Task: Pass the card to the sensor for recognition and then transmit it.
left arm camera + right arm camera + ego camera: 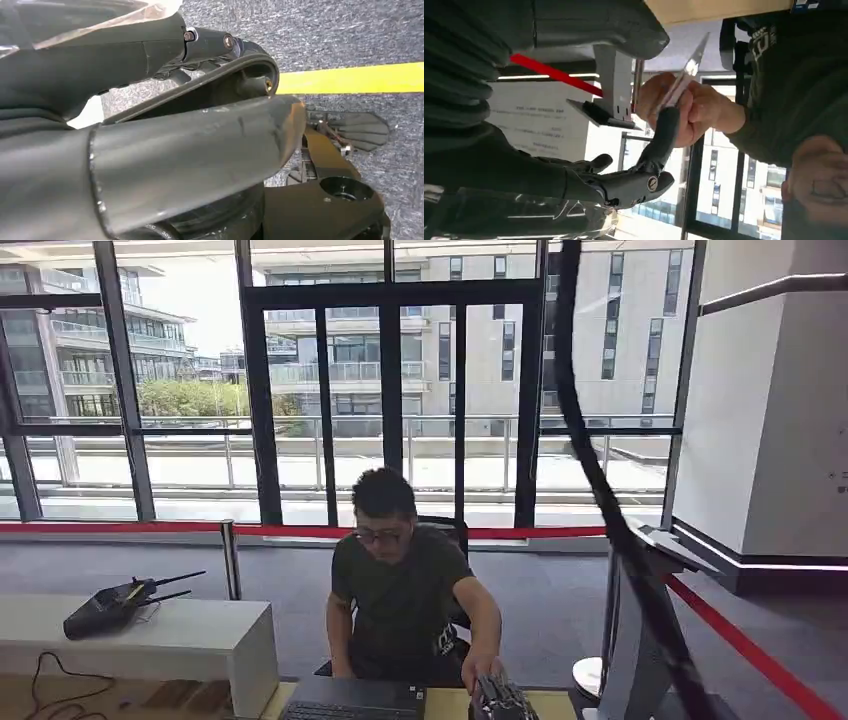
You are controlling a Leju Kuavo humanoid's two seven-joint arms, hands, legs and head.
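White and thin, the card sits near the top middle of our right wrist view. A person's hand pinches it, and one dark finger of our right hand touches it too. We cannot tell if our left hand is open or closed.

one person seated at the desk. one card, seen edge-on in the right wrist view. one laptop on the desk. one white bench, with one black radio controller on it. one monitor on a stand. two robot hands: right hand, left hand. one yellow floor line.
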